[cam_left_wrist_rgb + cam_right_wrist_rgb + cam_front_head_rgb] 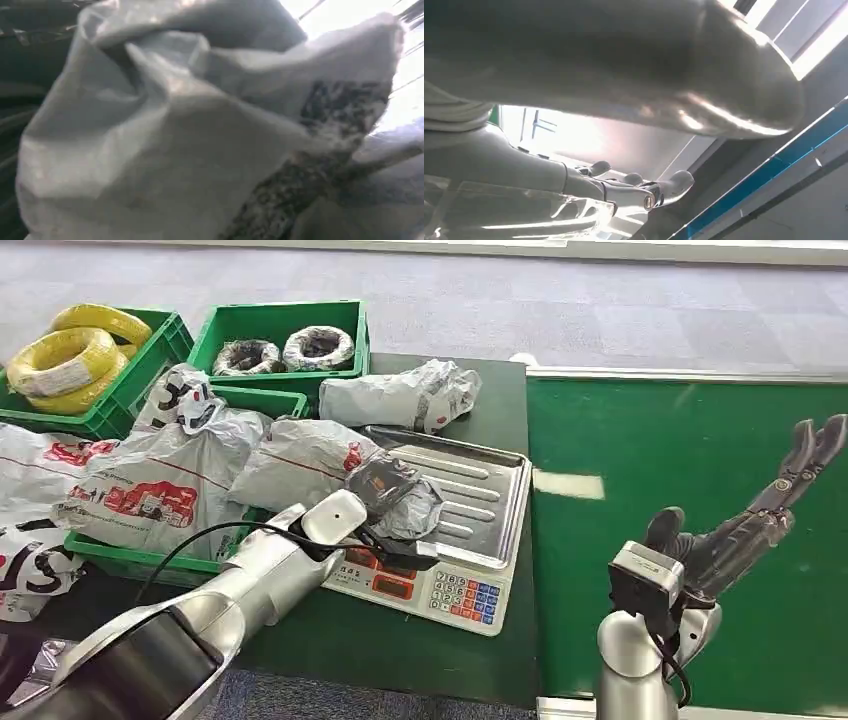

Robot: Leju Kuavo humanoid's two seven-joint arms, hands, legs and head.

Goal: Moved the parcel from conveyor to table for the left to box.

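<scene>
Parcel (395, 502) on scale tray (485, 490), seemingly pinched by my left hand (345, 525); crate (150, 562) lies leftward. Right hand (745, 525) spread, empty, over conveyor (700, 440).

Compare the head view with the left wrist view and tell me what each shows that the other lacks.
Head view alone: the weighing scale with its steel tray, green crates of parcels and wire coils, the green conveyor, and the right hand raised over it with fingers extended, holding nothing.

Left wrist view alone: a close look at wrinkled grey plastic with a dark speckled patch.

Both: the grey parcel at the left hand, over the scale.
</scene>
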